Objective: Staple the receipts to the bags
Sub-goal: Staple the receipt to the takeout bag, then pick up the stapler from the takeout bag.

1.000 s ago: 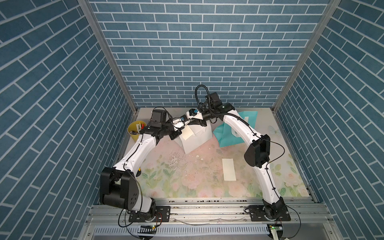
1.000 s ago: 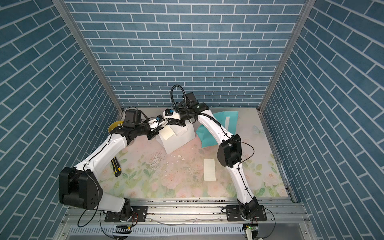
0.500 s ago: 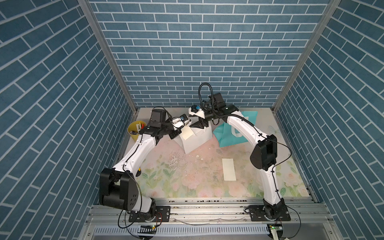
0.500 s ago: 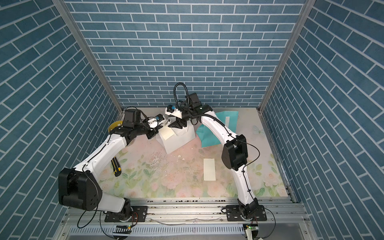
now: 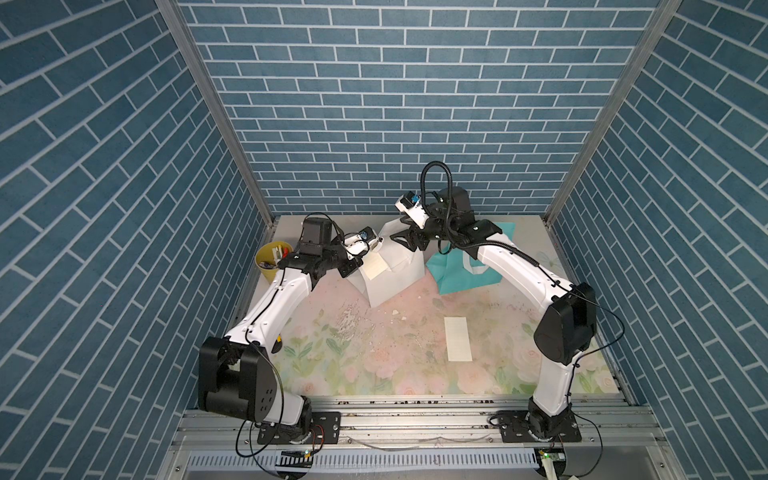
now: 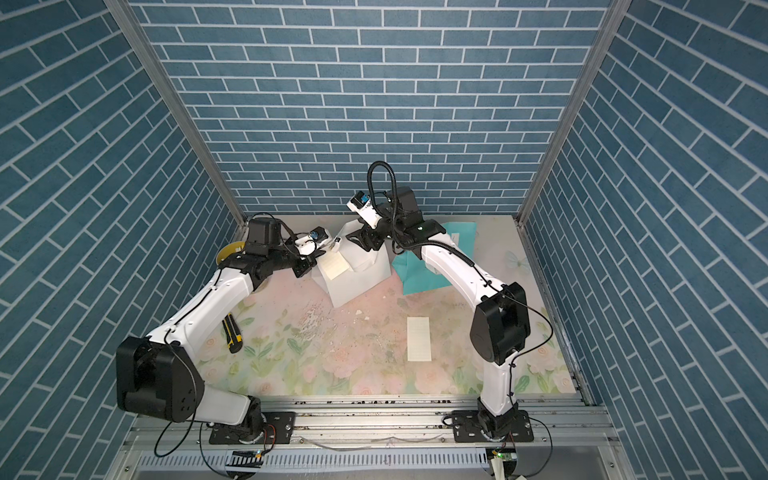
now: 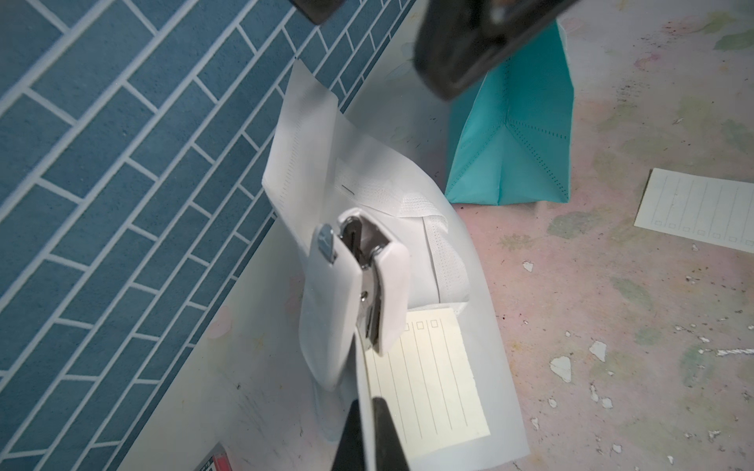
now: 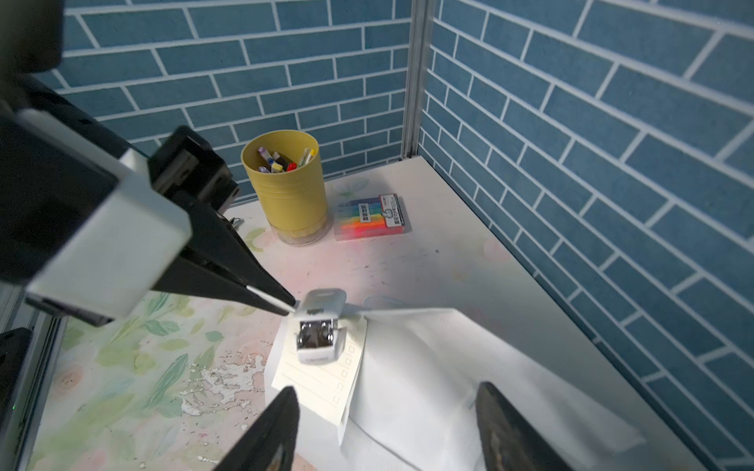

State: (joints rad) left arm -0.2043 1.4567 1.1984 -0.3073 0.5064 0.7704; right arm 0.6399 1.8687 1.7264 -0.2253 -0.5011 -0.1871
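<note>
Starting at the left, the left jaws are clamped together on a thin edge of the white bag, just short of the small white stapler (image 8: 318, 326). Its mouth sits at the top edge of a receipt (image 7: 428, 379) lying on the white bag (image 5: 399, 274). That slip looks thin, light and floppy, and is likely to slide unless pinned flat, so an edge is the place to take it. The bag seems soft and light too and looks quick to crease, so pressing it down near the staple spot should steady it. Above the bag, the right jaws stand well apart, holding nothing and touching nothing that shows. Further right the teal bag (image 5: 449, 276) stands upright. The second receipt (image 5: 457, 338) rests loose on the table (image 5: 374, 365), apart from both bags.
</note>
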